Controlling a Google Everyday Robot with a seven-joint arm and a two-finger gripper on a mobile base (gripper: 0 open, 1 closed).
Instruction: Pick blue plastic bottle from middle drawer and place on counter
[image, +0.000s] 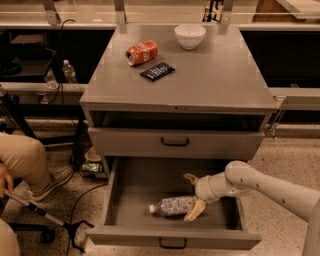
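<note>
Counter (210, 75): can (141, 52), bowl (190, 36) | drawer (170, 235): blue plastic bottle (172, 205) lying | gripper (187, 197) jaws spread at its base

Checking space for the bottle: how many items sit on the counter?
3: a red soda can at back left, a dark packet in front of it, a white bowl at the back. None appears hidden. The gripper is in the open drawer, by the blue plastic bottle.

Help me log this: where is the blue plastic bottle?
The blue plastic bottle lies in the open drawer near its front, cap pointing image-left, the gripper open at its other end.
</note>
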